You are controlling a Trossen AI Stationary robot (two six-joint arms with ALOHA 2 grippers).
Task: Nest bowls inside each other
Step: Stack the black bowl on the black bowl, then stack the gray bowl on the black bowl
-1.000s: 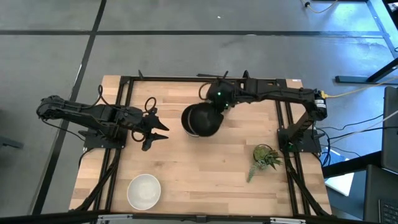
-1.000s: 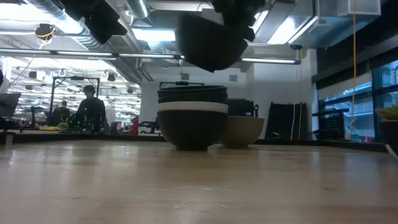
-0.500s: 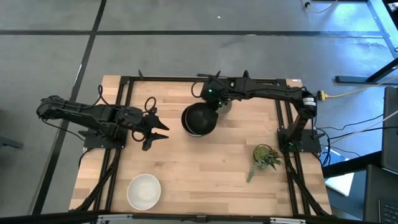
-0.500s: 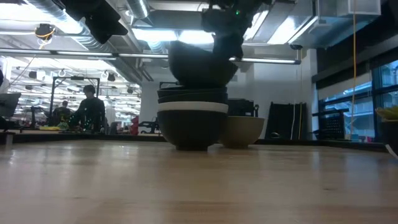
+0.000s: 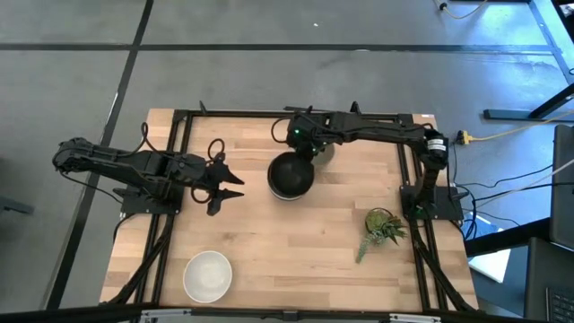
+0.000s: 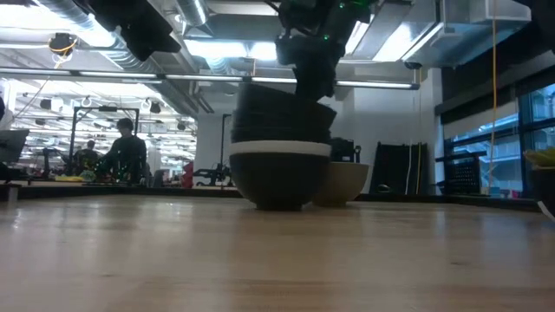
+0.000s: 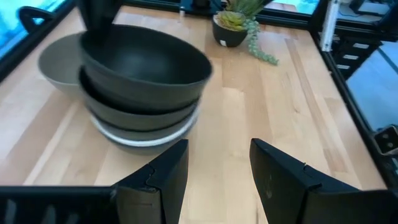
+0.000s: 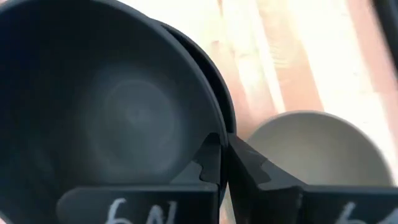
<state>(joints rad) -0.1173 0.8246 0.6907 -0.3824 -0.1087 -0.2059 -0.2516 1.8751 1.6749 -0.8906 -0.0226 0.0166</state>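
Observation:
A stack of nested bowls (image 5: 291, 176) stands mid-table: black ones over a white one whose rim (image 6: 279, 149) shows as a band. The top black bowl (image 7: 146, 62) sits in the stack, slightly tilted. My right gripper (image 5: 303, 144) is shut on its rim. A grey-green bowl (image 8: 317, 149) rests on its base just beyond the stack, toward the far right. A white bowl (image 5: 207, 275) stands alone near the near-left corner. My left gripper (image 7: 217, 168) hovers open, left of the stack. My right gripper pinches the top black bowl's rim (image 8: 214, 138) on the side facing the grey-green bowl. One finger (image 8: 210, 163) is inside the bowl and the other is outside. The fingers come from above, pointing down. The bowl sits inside the stack below it, slightly tilted.
A small potted green sprig (image 5: 384, 226) lies on the right side of the table. Dark frame rails (image 5: 179, 126) run along the left, right and far edges. Bare wood lies between the stack and the white bowl.
My right gripper came down and a little toward the table's left, lowering the black bowl from well above the stack into it. The bowl went from tilted in the air to seated on the stack. The stack shifted slightly toward the right.

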